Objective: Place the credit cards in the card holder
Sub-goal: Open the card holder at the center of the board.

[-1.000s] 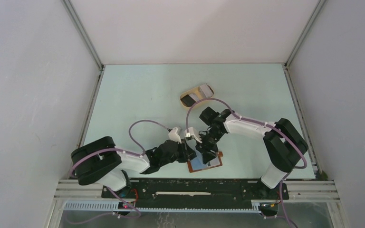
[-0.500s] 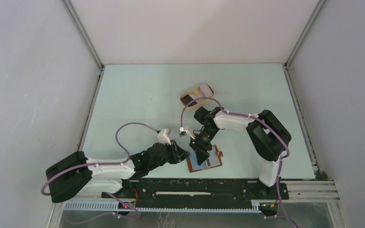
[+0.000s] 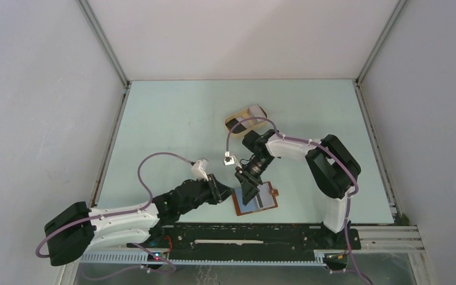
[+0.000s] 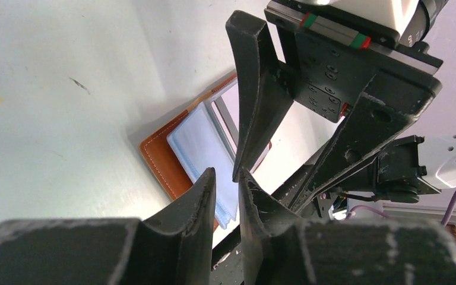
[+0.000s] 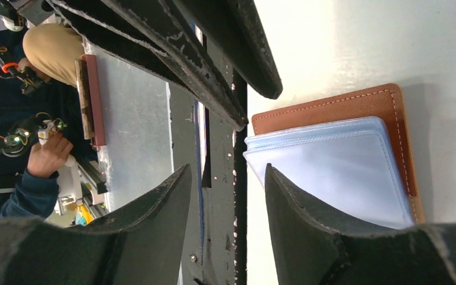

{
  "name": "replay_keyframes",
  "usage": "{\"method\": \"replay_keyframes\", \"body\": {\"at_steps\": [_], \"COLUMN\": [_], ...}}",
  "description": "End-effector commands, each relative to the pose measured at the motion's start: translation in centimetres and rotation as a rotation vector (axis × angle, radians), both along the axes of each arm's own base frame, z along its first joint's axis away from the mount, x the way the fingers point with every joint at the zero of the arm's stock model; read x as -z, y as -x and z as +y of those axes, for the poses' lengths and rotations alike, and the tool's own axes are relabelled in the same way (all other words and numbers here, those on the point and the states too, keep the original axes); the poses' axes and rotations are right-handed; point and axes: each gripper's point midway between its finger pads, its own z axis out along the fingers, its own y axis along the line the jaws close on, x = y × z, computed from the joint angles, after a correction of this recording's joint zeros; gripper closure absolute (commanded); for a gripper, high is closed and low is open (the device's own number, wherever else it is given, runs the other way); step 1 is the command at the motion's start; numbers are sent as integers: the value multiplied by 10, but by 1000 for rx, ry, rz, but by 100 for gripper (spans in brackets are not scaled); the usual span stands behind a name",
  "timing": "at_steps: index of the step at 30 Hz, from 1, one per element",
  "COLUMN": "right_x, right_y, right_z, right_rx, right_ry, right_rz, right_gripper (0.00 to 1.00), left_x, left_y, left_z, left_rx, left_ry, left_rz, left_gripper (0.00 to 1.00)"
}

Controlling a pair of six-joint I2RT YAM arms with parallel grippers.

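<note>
Left jaws are pinched almost together, with only a thin slit between the fingers (image 4: 199, 199) and nothing in it. The right jaws stand released, their fingers (image 5: 309, 237) spread with nothing held between them. Both sets meet low in the centre of the top view, tips close together just over the left edge of the card holder (image 3: 256, 202). It lies opened flat on the desk (image 3: 172, 124) near the bottom edge, reddish-brown leather with pale blue clear sleeves (image 5: 332, 172) on top. Whether any fingertip touches it cannot be told. Higher up, a little above the centre of that view, a beige tray (image 3: 263, 113) holds the credit cards (image 3: 236, 124), one black and one pale grey.
</note>
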Motion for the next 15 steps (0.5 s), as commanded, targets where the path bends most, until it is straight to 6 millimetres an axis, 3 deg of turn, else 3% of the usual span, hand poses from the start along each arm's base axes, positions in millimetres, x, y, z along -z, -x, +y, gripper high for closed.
{"method": "replay_keyframes", "body": {"at_steps": [1,6,15], "right_x": [-4,3,-9], "right_y": [-2,-14,-23], "right_z": [3,0,-3], "right_rx": [5,48,64], "right_ry": [-14,27,-3], "right_rz": [37,18,-37], "right_gripper": [43,47,65], "left_x": [-5,-10,-17], "left_y": [2,5,7], "left_z": [-3,-13,-30], "left_rx": [37,75,133], "left_ry": [17,52,103], "left_rz": [-35,-45,-58], "left_gripper": [75,77,85]}}
